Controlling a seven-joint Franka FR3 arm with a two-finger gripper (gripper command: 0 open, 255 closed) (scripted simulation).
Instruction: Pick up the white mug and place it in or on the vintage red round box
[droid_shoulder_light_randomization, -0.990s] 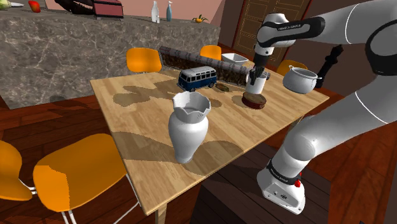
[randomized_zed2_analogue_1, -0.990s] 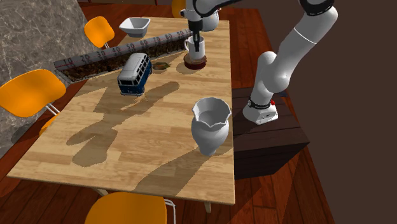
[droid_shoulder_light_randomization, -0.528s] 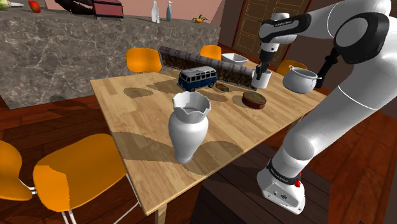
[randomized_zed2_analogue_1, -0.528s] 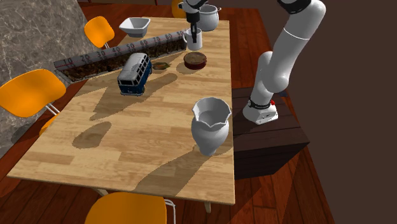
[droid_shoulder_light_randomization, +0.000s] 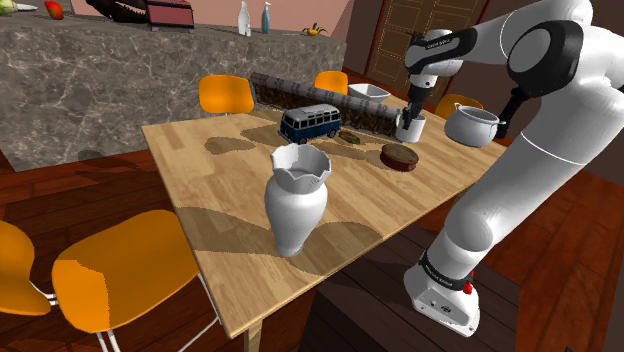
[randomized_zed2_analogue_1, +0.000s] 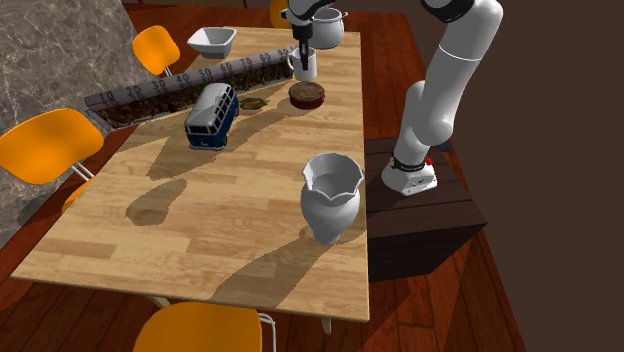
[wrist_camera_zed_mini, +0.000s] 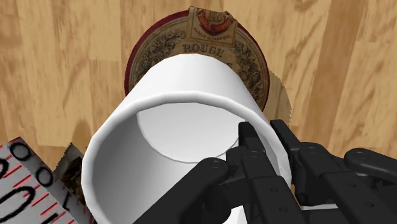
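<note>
White mug (wrist_camera_zed_mini: 181, 83) is pinched at its rim by the tool (wrist_camera_zed_mini: 261, 132), near the box (wrist_camera_zed_mini: 210, 35).

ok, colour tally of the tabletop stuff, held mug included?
White: 4 (vase, mug, pot, bowl)
Blue: 1 (bus)
Red: 1 (box)
Grey-brown: 1 (ruler)
Dark: 1 (small item by bus)
Total: 8

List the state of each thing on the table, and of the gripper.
vintage red round box: closed, top bare.
white mug: clasped at the rim, beside the box, not on it.
all-black two-finger gripper: shut on the mug.
white fluted vase: upright.
blue toy bus: on its wheels.
</note>
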